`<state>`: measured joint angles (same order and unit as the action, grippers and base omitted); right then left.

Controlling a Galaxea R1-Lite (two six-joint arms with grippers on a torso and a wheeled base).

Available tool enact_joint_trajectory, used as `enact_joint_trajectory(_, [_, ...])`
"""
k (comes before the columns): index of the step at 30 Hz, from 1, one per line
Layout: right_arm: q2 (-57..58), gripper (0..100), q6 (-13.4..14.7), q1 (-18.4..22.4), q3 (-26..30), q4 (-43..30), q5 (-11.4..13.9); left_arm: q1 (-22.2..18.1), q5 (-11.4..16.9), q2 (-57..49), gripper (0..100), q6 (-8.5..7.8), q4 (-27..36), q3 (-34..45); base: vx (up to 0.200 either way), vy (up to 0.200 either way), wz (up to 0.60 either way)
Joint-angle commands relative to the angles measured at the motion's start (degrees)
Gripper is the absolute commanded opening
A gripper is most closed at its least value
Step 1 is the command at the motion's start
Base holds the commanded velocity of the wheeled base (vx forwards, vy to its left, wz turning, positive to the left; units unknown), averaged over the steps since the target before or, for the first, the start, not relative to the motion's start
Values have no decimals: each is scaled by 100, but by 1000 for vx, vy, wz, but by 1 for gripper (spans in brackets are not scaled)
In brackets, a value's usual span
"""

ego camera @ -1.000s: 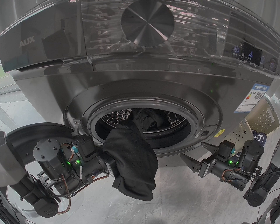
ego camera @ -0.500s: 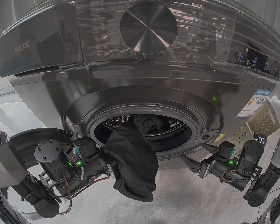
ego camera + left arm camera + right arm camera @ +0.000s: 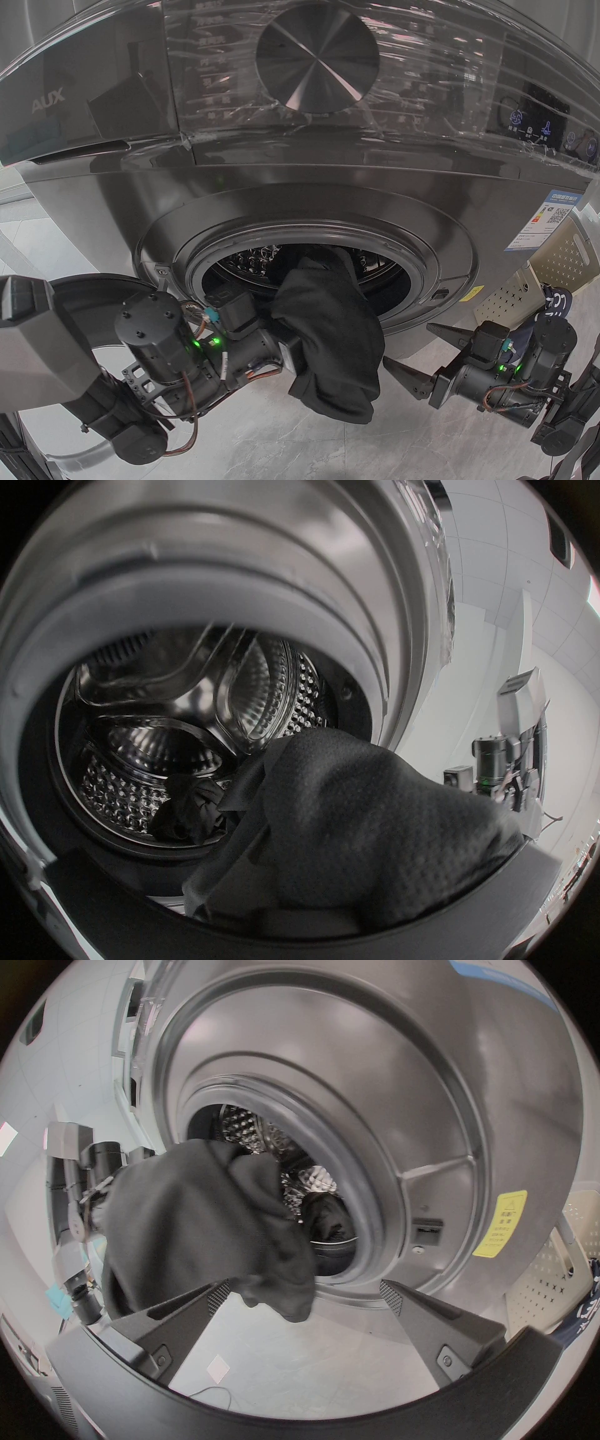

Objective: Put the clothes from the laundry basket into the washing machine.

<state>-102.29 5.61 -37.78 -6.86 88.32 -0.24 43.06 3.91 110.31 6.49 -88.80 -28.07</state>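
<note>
Black garment [image 3: 334,337], draped over left gripper [image 3: 291,357] (grip hidden, cannot be told), should be carried well past the door rim [image 3: 400,250] before release, with right gripper [image 3: 407,343] seen spread apart.

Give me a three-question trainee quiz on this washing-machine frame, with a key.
1. True or false: the black garment carried by the left arm is fully inside the drum.
2. The right gripper is: A) open and empty, B) shut on a sock, C) inside the drum.
3. What lies at the bottom of the drum?
Key: 1 false; most of it hangs outside, in front of the opening. 2 A. 3 A small dark piece of clothing.
</note>
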Motion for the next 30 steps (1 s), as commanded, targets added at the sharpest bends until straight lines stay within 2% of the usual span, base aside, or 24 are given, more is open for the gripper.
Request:
enact_joint_trajectory(1, [183, 100, 2, -415, 141, 1, 7, 45, -13, 746, 0, -25, 3, -444, 0, 0, 0])
enact_joint_trajectory(5, [183, 100, 11, -423, 159, 1, -2, 27, -154, 1282, 0, -7, 3, -945, 0, 0, 0])
enact_joint_trajectory(9, [183, 100, 11, -423, 221, 1, -2, -25, -611, 1651, 0, 28, 11, -1763, 0, 0, 0])
enact_joint_trajectory(11, [183, 100, 11, -432, 291, 1, -2, -113, -717, 1774, 0, 19, 20, -2079, 0, 0, 0])
enact_joint_trajectory(17, [183, 100, 2, -432, 317, 1, -2, -236, -725, 2091, 0, -16, 20, -2431, 0, 0, 0])
enact_joint_trajectory(23, [192, 100, 11, -538, 317, 1, -2, -447, -699, 2732, 0, -33, 38, -3459, 0, 0, 0])
enact_joint_trajectory(30, [192, 100, 11, -555, 308, 1, -11, -693, -769, 3031, 0, -25, 662, -4575, 0, 0, 0])
